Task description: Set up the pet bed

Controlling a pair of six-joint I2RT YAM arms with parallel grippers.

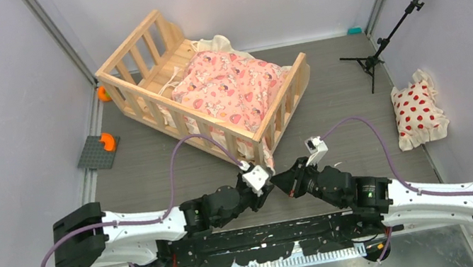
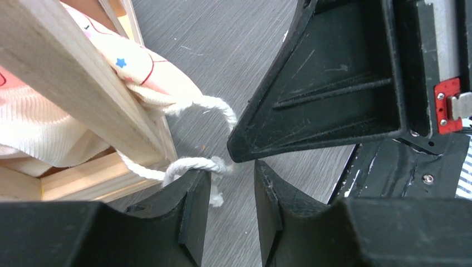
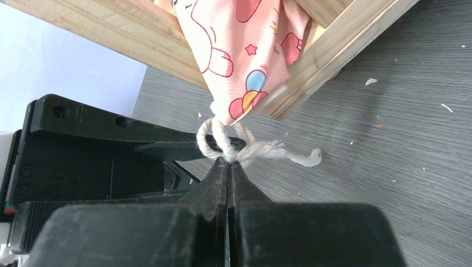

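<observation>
Pet bed (image 1: 126, 45) stands angled on the table (image 1: 341, 88), its near corner at both grippers.
Pink cushion (image 1: 230, 91) inside. The right gripper (image 3: 228, 164) is closed, pinching the cushion's tie cord (image 3: 222, 142). The left gripper (image 2: 232, 175) is part open and holds nothing; the cord apparently brushes one finger.

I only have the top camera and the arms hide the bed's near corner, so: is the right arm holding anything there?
Observer: Yes, the right jaws are shut on the cream tie cord just under a corner of the pink cushion.
Operator: And the left jaws?
Observer: Apart, gripping nothing; the cord loops over the tip of one finger.
Operator: Any loose end?
Observer: A frayed end sticks out past the right jaws, clear of the pet bed.
</observation>
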